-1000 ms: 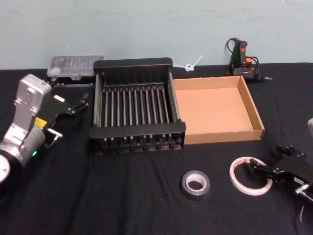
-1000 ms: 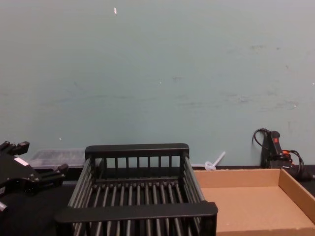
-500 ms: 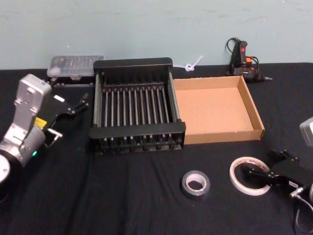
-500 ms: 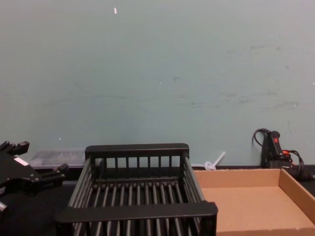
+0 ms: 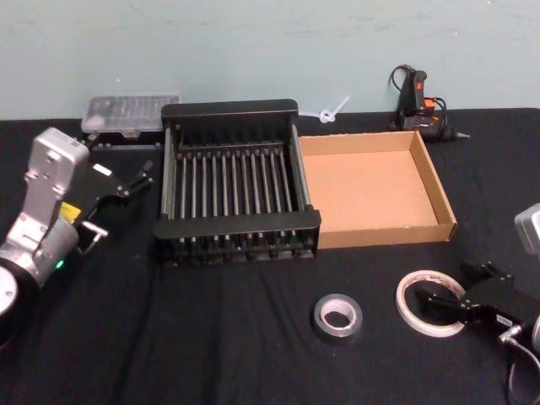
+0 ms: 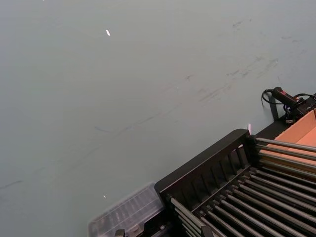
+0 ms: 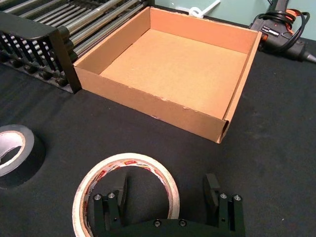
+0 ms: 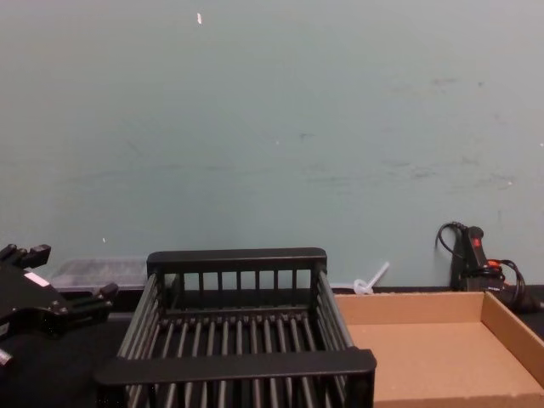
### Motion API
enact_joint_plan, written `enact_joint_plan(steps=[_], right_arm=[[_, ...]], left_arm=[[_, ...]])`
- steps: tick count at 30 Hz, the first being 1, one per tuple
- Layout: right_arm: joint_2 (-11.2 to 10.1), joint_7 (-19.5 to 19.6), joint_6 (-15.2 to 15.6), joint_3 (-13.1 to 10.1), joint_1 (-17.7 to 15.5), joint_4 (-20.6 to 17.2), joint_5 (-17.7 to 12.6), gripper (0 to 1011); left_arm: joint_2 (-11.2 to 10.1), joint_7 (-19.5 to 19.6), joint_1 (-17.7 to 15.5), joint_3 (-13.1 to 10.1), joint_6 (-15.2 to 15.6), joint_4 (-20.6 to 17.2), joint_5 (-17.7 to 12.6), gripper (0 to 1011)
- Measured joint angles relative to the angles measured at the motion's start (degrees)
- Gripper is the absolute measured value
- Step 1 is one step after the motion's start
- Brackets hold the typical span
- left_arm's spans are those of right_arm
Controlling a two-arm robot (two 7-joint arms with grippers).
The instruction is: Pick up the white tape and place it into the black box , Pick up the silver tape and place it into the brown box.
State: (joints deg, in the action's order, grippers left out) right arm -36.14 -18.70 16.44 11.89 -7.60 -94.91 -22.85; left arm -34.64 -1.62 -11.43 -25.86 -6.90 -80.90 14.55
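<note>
The right gripper (image 7: 168, 197) sits low over the near edge of the white tape (image 5: 431, 302), which lies flat on the black surface (image 5: 211, 337) in front of the brown box (image 5: 371, 187). Its fingers (image 7: 116, 195) are spread wide and hold nothing; one reaches inside the ring, the other stands outside it, so the near wall of the roll lies between them. The silver tape (image 5: 337, 315) lies flat just beside the white one, toward the black box (image 5: 236, 186), which stands against the brown box's side. Both boxes are empty.

The left gripper (image 5: 126, 181) is parked beside the black box, fingers open and empty.

The risk I see is in the closing. The roll is thin-walled and lies flat, so fingers that are not low enough could slide over the rim, or push the ring along the cloth instead of pinching it. A shallow pinch on one edge would also let the roll swing or drop on the way across to the black box, which lies on the far side of the silver tape.
</note>
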Motion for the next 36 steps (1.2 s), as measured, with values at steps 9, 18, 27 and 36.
enact_joint_plan(steps=[9,18,27,36], right_arm=[[0.57,-0.32,0.52,-0.57,-0.28,-0.03,0.38,1002],[0.74,-0.52,0.86,-0.76,-0.32,-0.10,0.55,1002],[0.70,-0.51,0.81,-0.76,-0.32,-0.13,0.54,1003],[0.65,-0.48,0.77,-0.72,-0.32,-0.14,0.53,1003]], left_arm=[[0.00,0.00,0.00,0.00,0.00,0.00,0.00,1001],[0.00,0.00,0.00,0.00,0.00,0.00,0.00,1001],[0.00,0.00,0.00,0.00,0.00,0.00,0.00,1001],[0.00,0.00,0.00,0.00,0.00,0.00,0.00,1001]])
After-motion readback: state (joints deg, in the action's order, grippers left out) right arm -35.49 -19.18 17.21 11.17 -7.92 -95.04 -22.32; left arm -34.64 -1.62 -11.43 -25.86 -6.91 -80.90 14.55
